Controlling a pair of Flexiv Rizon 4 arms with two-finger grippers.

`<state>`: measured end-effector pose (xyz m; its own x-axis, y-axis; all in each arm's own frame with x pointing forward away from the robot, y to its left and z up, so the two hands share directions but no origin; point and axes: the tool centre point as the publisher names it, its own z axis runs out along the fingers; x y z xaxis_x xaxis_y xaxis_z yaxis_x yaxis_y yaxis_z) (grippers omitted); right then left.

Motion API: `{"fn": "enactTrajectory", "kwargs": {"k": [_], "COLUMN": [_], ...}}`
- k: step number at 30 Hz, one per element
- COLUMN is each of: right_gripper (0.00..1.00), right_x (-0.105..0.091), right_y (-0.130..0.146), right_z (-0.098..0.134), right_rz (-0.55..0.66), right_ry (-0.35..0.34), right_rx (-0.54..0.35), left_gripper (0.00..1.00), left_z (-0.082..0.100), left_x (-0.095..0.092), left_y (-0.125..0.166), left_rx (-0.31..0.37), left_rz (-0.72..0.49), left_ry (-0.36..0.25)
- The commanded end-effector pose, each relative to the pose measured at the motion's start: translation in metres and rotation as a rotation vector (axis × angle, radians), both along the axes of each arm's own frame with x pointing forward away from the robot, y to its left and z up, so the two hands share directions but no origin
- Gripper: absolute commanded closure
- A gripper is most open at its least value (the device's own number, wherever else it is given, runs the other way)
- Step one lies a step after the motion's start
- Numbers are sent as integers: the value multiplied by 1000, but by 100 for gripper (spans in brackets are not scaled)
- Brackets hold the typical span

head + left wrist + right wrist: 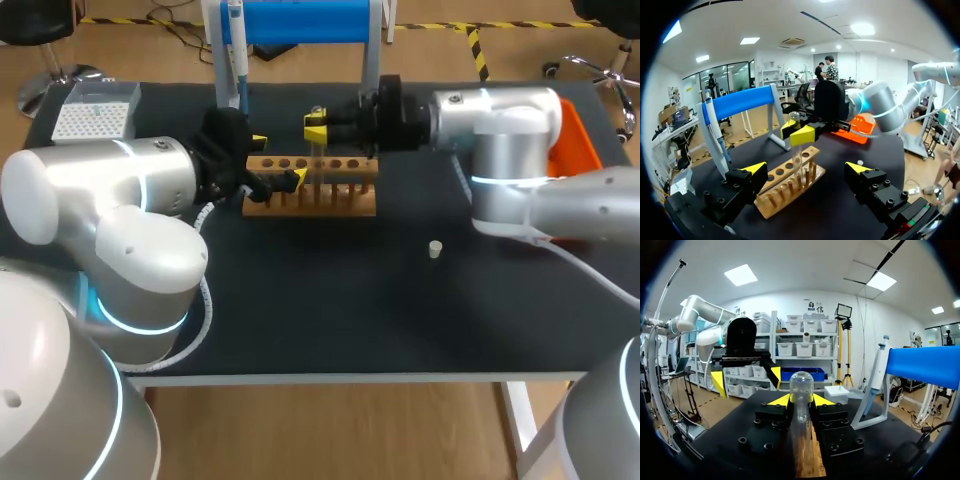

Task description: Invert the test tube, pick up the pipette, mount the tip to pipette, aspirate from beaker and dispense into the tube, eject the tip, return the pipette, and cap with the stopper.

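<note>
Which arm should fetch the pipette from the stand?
Left: the left claw is open beside the rack, nearer the pipette; the right claw is shut on the test tube.

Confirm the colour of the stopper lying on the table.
The stopper is off-white, best seen in the head view.

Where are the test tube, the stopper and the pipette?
test tube (801, 385), right wrist view, on its rounded glass end.
stopper (435, 249), head view, on its top.
pipette (237, 55), head view, on its upper body.
</note>
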<state>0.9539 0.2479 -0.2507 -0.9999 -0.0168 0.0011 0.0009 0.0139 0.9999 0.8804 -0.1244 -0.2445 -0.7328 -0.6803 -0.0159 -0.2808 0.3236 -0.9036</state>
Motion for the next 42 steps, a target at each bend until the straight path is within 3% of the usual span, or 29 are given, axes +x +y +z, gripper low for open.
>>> {"fn": "enactTrajectory", "kwargs": {"k": [1, 42], "right_gripper": [100, 100], "right_x": [-2, -9], "right_y": [-3, -18], "right_z": [6, 57], "right_rz": [-4, -24], "right_ry": [-1, -1], "right_rx": [-8, 13], "left_gripper": [0, 0], "left_z": [1, 1], "left_x": [1, 1], "left_y": [1, 1], "left_rx": [0, 0], "left_rz": [-5, -5], "left_ry": [4, 4]}}
